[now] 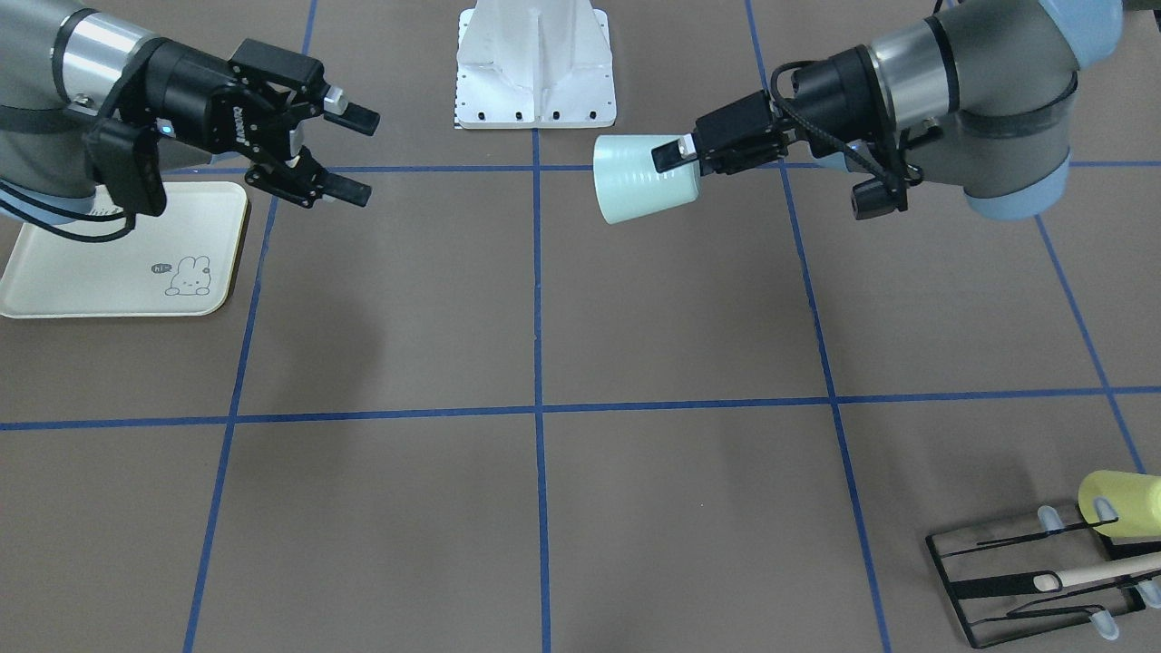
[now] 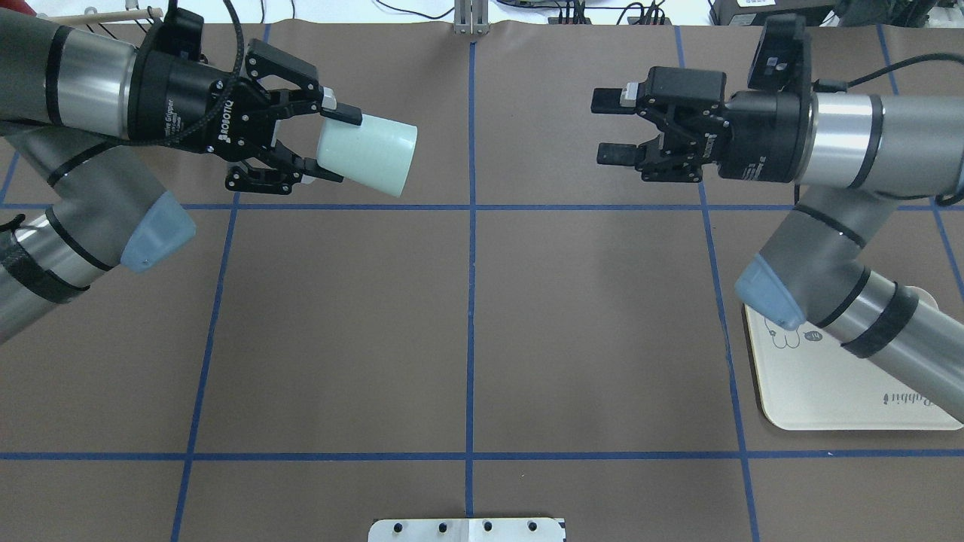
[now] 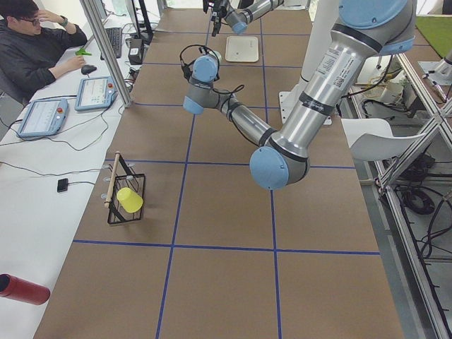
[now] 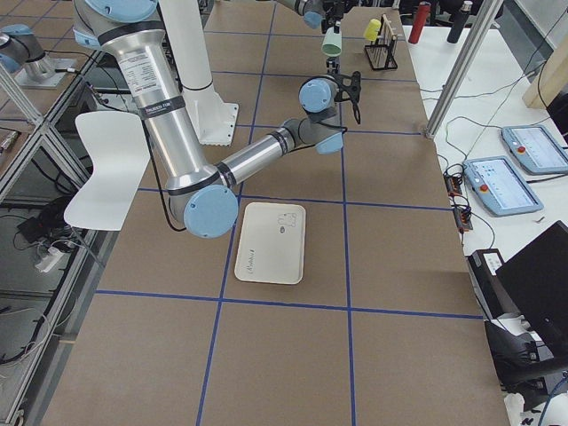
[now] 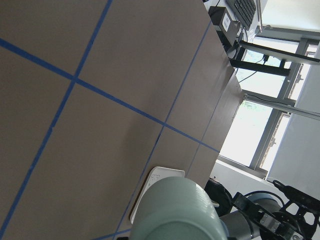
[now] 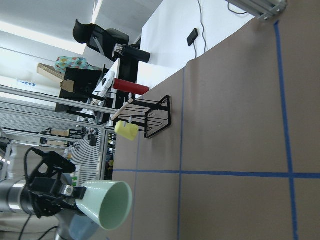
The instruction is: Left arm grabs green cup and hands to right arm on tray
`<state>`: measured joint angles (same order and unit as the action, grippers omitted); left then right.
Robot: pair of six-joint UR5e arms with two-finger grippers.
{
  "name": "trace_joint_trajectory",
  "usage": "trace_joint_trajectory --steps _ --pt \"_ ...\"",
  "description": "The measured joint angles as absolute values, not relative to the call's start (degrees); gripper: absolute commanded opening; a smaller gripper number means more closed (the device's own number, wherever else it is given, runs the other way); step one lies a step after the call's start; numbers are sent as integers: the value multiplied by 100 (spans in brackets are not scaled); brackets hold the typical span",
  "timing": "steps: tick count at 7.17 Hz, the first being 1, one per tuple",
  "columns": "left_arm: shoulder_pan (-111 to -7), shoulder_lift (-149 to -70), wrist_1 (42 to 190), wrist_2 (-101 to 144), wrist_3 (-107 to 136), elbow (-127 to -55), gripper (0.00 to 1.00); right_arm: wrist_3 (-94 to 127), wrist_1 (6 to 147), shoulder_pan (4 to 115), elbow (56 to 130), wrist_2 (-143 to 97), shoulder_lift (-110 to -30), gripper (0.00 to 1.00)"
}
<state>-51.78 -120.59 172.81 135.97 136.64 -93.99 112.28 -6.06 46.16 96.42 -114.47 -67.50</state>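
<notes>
Nearest the robot, on the bench (image 2: 467, 331) at its right: tray (image 2: 821, 391), lying flat, partly hidden under the right arm (image 2: 828, 301). Farther out, at left: left tool (image 2: 337, 147) pinching the green cup (image 2: 373, 158) by its base end, held sideways in the air above the bench, mouth toward the right tool (image 2: 606, 126). Right tool spread, level with the green cup, well apart from it. Farthest, at the bench's left corner: rack (image 1: 1016, 580) with a yellow cup (image 1: 1120, 503) on it.
</notes>
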Motion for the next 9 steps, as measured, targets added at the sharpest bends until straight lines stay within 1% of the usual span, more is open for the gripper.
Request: trace_joint_trajectory --steps 2,4,6,9 --pt "-4853 -12059 17453 13299 14249 -9606 0 11553 -979 3850 9788 -10411 -6748 99" --pt "-4578 -12059 17591 13086 14465 -9594 0 12022 -1024 3321 9996 -9818 -6726 99" --pt "-4481 -12059 17611 13055 14531 -9612 0 12206 -1032 2998 10038 -9439 -6643 99" --pt "-4417 -12082 17613 13052 14699 -9677 0 12240 -1027 2832 10031 -9166 -6527 99"
